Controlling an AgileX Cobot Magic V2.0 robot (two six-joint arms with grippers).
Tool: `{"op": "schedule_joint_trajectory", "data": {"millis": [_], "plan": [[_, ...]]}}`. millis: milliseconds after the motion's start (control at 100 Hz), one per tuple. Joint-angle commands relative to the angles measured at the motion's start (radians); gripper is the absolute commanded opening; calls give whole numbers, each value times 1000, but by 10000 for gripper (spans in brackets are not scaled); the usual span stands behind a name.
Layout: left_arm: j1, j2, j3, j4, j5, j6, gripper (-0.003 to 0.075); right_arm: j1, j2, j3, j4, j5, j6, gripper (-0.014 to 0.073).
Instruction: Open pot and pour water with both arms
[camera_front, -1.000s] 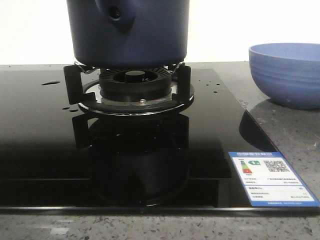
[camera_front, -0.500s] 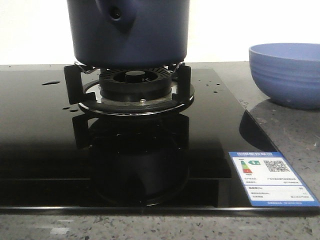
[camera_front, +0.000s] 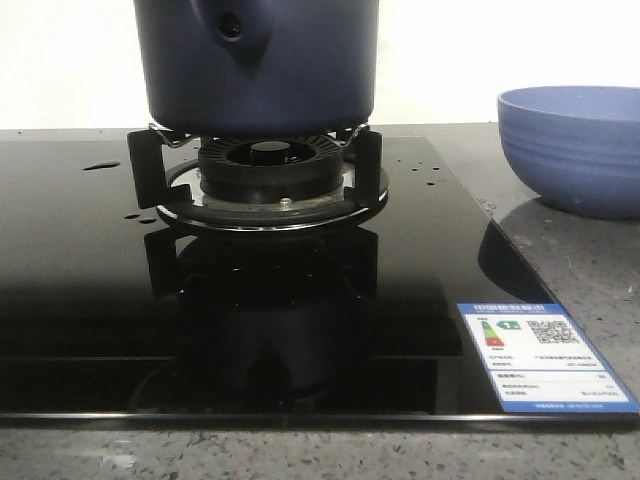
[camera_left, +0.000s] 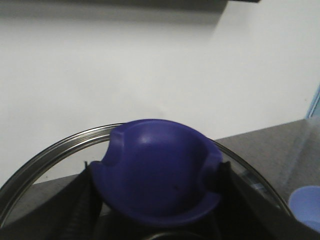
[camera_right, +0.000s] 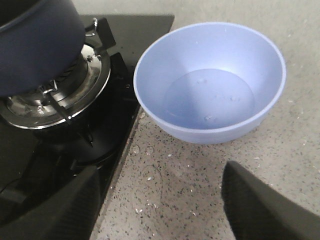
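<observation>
– Since the next move turns on it, item one: where does the pot lie from you?

– Item 1, pot (camera_front: 255, 70): dark navy, upright on the trivet of the gas burner (camera_front: 265, 165), which sits on the black glass hob (camera_front: 80, 260). Its top is cut off in the front view. Its tapered stub (camera_front: 232, 28), with the round hole, points towards me.

– Item two, your left jaws?

– Pinched on the dark blue knob (camera_left: 157, 172) of a glass lid, one finger on each side. The lid's metal rim (camera_left: 45, 155) shows against a white wall. By that I judge the lid is raised and tilted, but how far it is from the pot I cannot tell.

– Item three, right jaws?

– Spread wide and holding nothing, above the speckled stone bench (camera_right: 200, 190). The pot is close on one side of them and the light blue ribbed bowl (camera_right: 210, 82) is ahead.

– Water?

– Item 4, water: droplets (camera_front: 100, 165) scattered on the hob. There also seems to be a shallow clear pool in the bowl, though I am not certain of it.

– Which arm takes the bowl?

– The right, in my judgement. It is free and nearer. The bowl stands on the bench to the right of the hob, well apart from the pot. So the bowl would be carried and tipped into the pot, while the left holds the lid clear.
</observation>
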Motion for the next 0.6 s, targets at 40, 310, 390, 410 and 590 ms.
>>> {"op": "schedule_joint_trajectory", "data": {"millis": [40, 310, 390, 410, 590], "plan": [[74, -74, -36, 3, -46, -1, 345, 1, 111, -117, 1, -37, 64, 467], [220, -130, -36, 3, 16, -1, 345, 1, 369, -349, -191, 49, 195, 465], [248, -139, -36, 3, 19, -1, 345, 1, 442, -407, -252, 77, 233, 465], [254, -142, -36, 3, 19, -1, 345, 1, 461, -419, -266, 83, 235, 465], [280, -148, -36, 1, 19, -1, 345, -1, 611, -466, -320, 102, 246, 465]]}}
